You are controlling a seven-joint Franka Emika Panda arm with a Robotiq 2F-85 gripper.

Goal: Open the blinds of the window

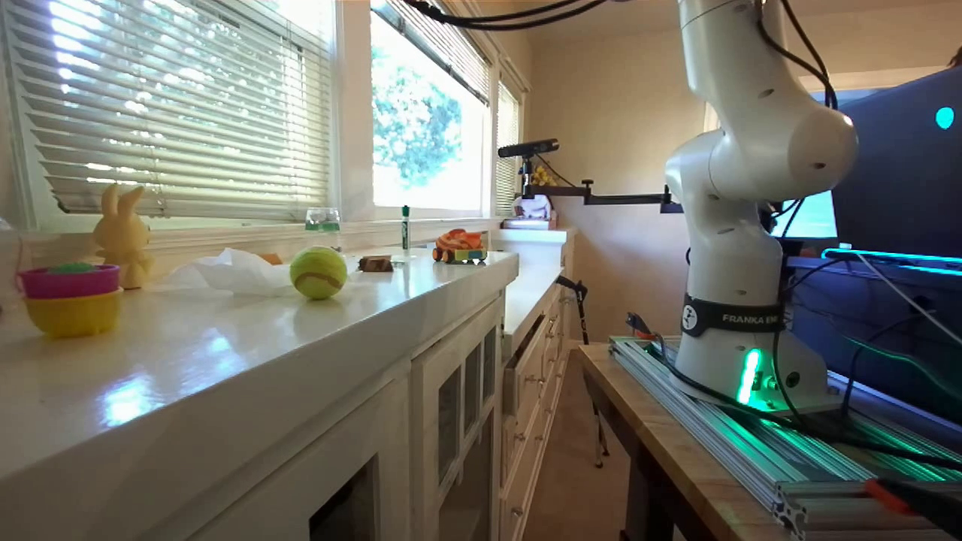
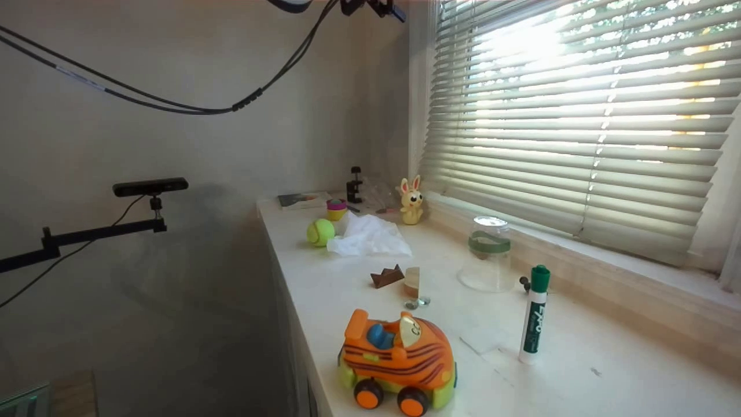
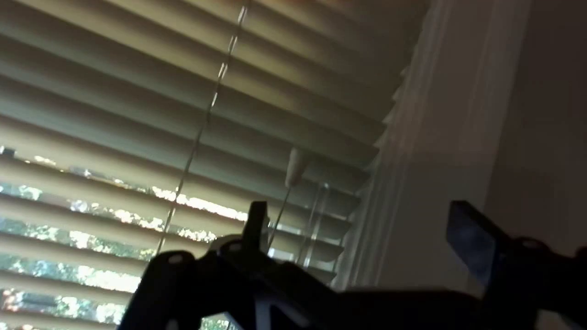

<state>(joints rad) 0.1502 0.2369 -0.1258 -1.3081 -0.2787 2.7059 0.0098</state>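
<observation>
The white blinds (image 1: 180, 128) hang lowered over the window (image 2: 421, 87); they also show in an exterior view (image 2: 579, 133) and the wrist view (image 3: 114, 87). Their slats are tilted, with light and trees through the gaps. In the wrist view, a white cord tassel (image 3: 296, 167) and a clear wand (image 3: 314, 224) hang near the blinds' side edge. My gripper (image 3: 360, 220) is open and empty. The tassel and wand appear between its fingers' lines, nearer the left finger; I cannot tell the depth. Part of the gripper shows at an exterior view's top edge (image 2: 376, 8).
A white counter (image 2: 324, 301) below the window holds a toy car (image 2: 399, 362), green marker (image 2: 534, 315), clear cup (image 2: 489, 255), tennis ball (image 2: 320, 232), white tissue (image 2: 370, 234) and rabbit figure (image 2: 411, 202). Black cables (image 2: 173, 109) hang from the arm (image 1: 751, 150).
</observation>
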